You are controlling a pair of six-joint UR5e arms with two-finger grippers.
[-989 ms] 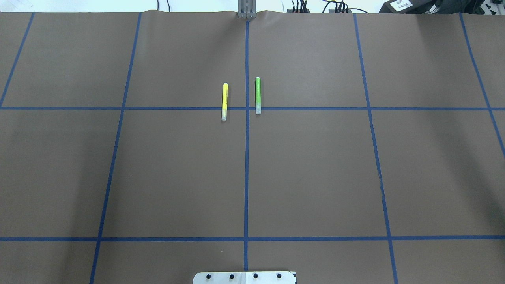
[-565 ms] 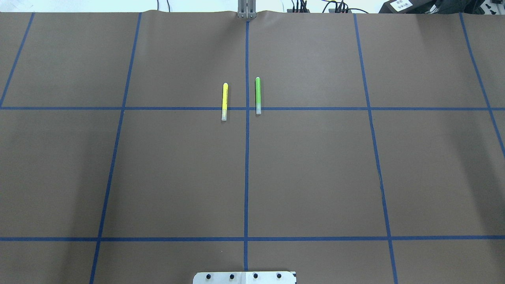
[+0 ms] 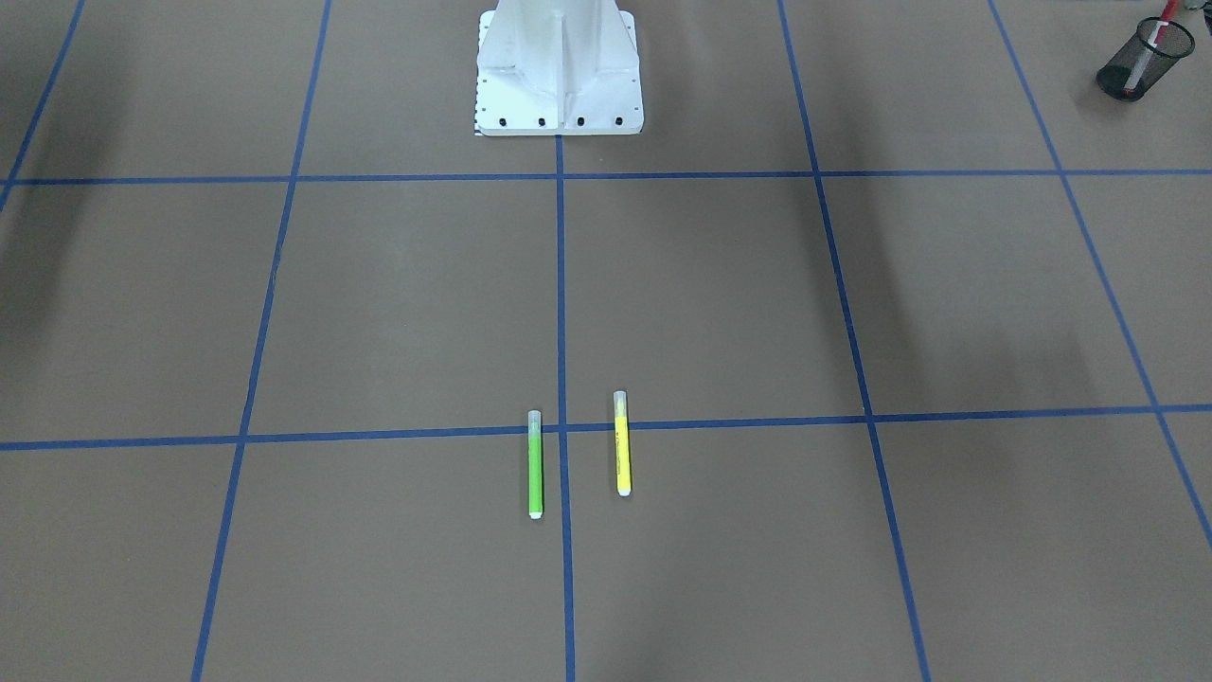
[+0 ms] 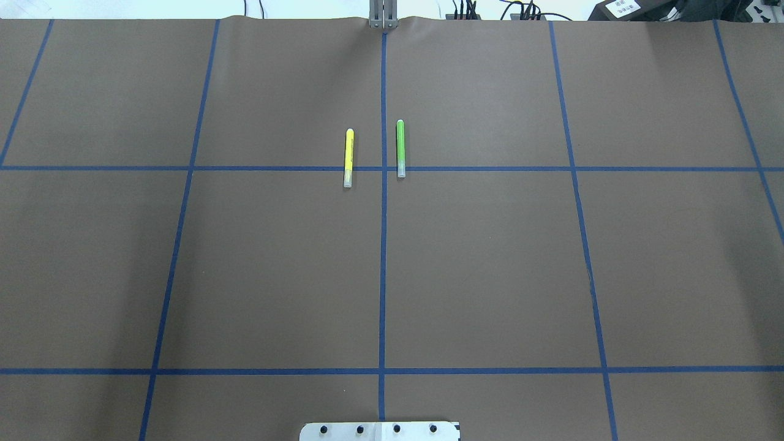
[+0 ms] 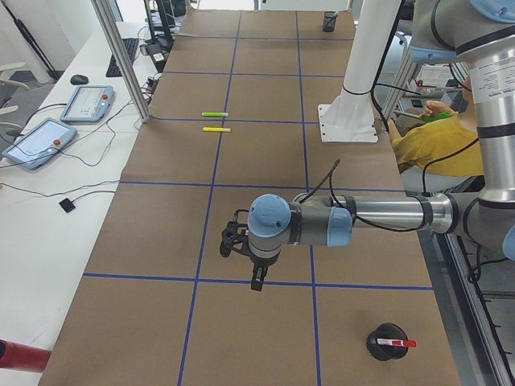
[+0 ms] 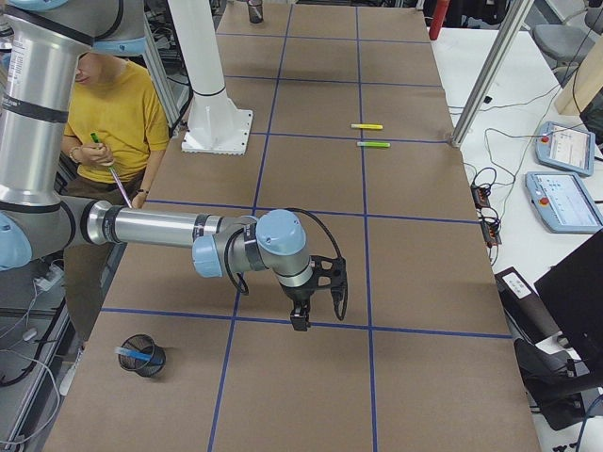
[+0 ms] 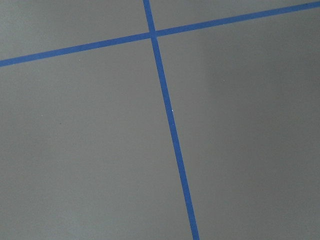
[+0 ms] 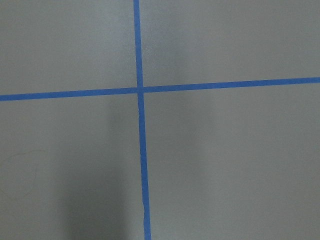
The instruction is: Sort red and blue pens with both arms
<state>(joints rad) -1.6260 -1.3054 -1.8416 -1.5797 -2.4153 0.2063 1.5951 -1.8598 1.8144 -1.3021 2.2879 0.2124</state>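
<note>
The red pen [image 5: 399, 343] stands in a black mesh cup [image 5: 385, 344] at my left end of the table; the same pen [image 3: 1163, 19] and cup [image 3: 1144, 59] also show in the front view. The blue pen [image 6: 133, 352] lies in another mesh cup [image 6: 146, 359] at my right end. My left gripper [image 5: 255, 281] hangs over the brown mat, up the table from the red pen's cup. My right gripper [image 6: 300, 320] hangs over the mat near a tape crossing. Both grippers appear only in the side views, so I cannot tell whether they are open or shut.
A yellow marker [image 4: 348, 157] and a green marker [image 4: 400, 148] lie side by side at mid-table, either side of the centre tape line. The white pedestal [image 3: 559, 66] stands at the near edge. A person in a yellow shirt [image 6: 118, 118] sits behind the robot.
</note>
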